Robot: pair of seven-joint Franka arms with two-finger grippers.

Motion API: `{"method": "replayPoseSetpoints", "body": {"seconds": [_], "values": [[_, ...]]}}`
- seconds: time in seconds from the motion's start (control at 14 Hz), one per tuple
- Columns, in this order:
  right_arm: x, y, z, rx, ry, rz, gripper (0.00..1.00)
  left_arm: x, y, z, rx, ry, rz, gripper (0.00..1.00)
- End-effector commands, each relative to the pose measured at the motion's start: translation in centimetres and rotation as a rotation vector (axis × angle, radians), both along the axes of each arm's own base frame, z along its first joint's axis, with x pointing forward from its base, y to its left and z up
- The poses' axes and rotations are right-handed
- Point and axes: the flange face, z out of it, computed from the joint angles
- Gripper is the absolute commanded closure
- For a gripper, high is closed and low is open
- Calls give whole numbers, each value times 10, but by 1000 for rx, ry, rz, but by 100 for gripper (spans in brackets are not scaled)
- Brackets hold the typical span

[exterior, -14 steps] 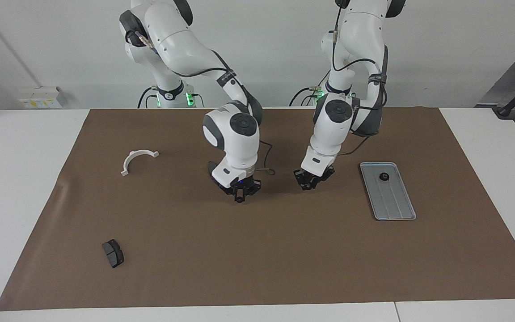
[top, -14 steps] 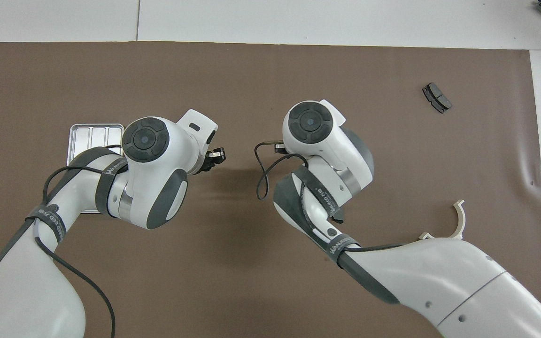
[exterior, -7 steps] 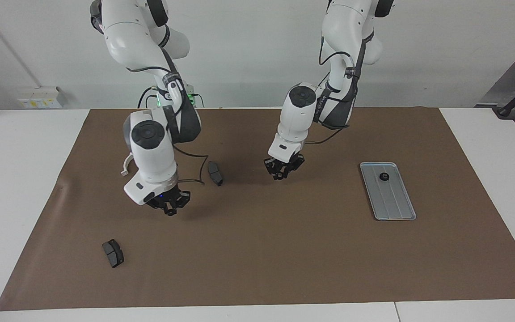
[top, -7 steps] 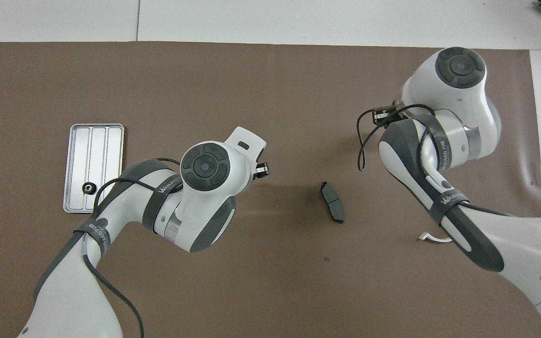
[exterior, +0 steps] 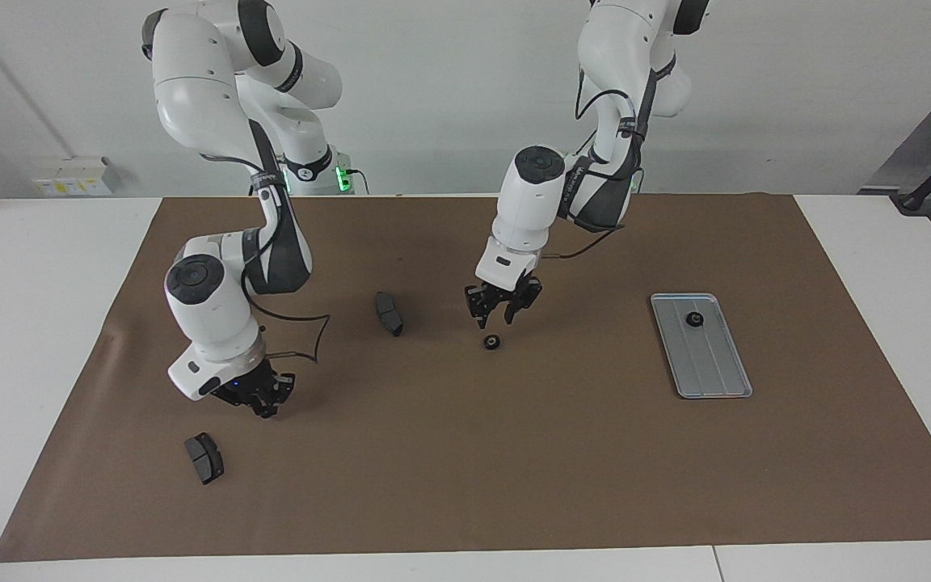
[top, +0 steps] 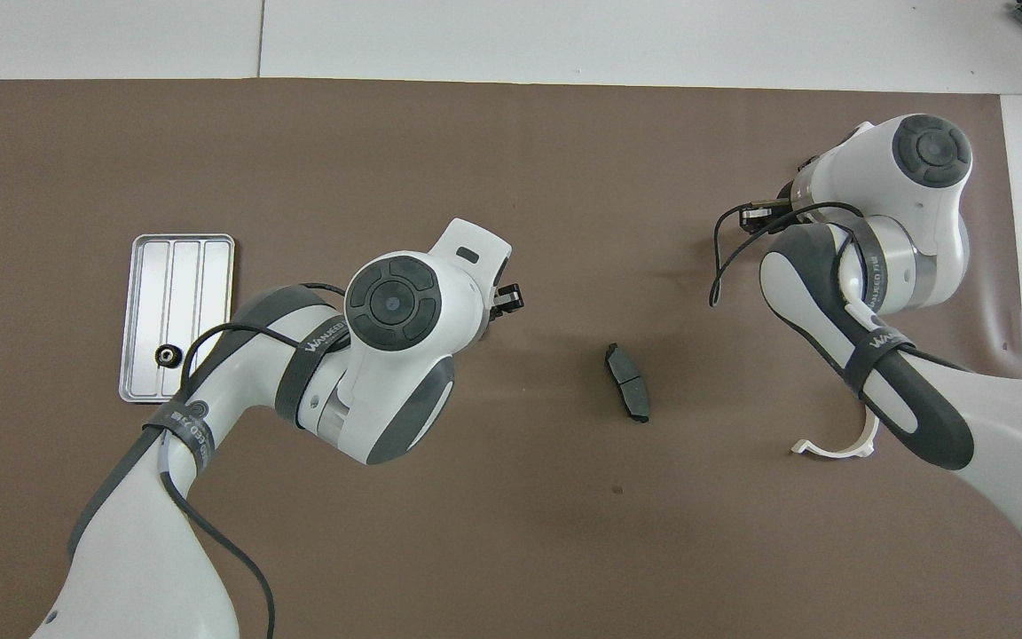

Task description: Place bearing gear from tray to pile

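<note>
Moved: small black bearing gear (exterior: 492,342) now lies on the brown mat (exterior: 514,453) under the left gripper (exterior: 502,308), whose jaws have released it.
Tray (exterior: 716,376): holds one more black gear (exterior: 694,319), at its end nearer the robots.
Right gripper (exterior: 259,397): partly open, empty, has shifted toward a brake pad (exterior: 204,457).
Second pad (exterior: 389,313): beside the dropped gear.
</note>
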Motion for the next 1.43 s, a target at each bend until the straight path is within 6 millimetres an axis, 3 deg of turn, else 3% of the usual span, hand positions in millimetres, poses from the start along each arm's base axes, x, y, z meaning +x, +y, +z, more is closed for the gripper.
{"method": "replayPoseSetpoints", "body": {"seconds": [0.0,0.14,0.29,0.36,0.5,0.57,0.72,0.86,1.07,1.36], "values": [[3,4,0,53,-20,-14,100,7,-3,3,-20,-4,31,31],[5,8,-6,59,-41,-13,100,21,20,4,-8,3,59,32],[4,9,-9,57,-34,-9,94,49,70,6,14,16,112,32],[4,9,-9,53,-40,-2,47,63,99,7,23,14,113,32],[3,13,-10,45,-40,9,29,81,155,4,59,47,62,32],[3,14,-9,44,-40,10,0,87,182,2,76,69,21,32],[4,18,1,39,-49,18,0,92,228,3,101,100,-70,32],[-4,57,33,26,-46,66,0,88,269,-1,119,151,-193,32],[-22,120,69,20,-13,29,0,75,309,-5,123,174,-299,32],[-66,256,79,52,14,-37,0,59,352,-21,121,184,-343,32]]}}
